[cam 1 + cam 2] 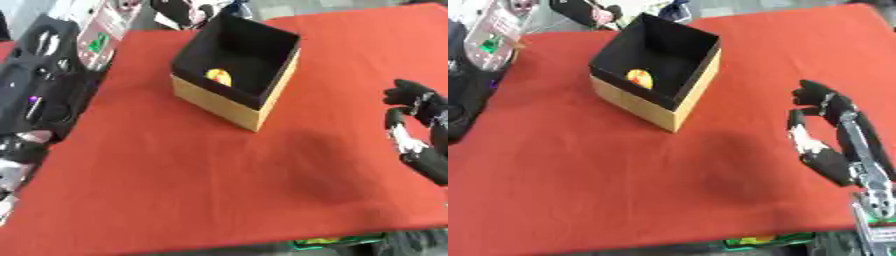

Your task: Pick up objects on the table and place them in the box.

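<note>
Square cardboard box (654, 75), tan outside, black lining, open top, on red cloth surface (623, 175). Small round yellow object (640, 77) lies inside, at near-left wall. Right hand (822, 131) hovers right of box, fingers curled, holding nothing.

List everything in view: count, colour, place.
box: 1, tan outside with black inside, open top, far centre of the cloth
yellow object: 1, yellow with a red patch, inside the box on its floor
cloth: 1, red, covering the table
left arm: 1, black and silver, over the cloth's left side
part of the left arm: 1, white with green mark, top left
green item: 1, green and yellow, below the cloth's near edge
right hand: 1, black, over the cloth's right side, fingers curled, holding nothing
left hand: partly in view at the top edge, beyond the cloth
</note>
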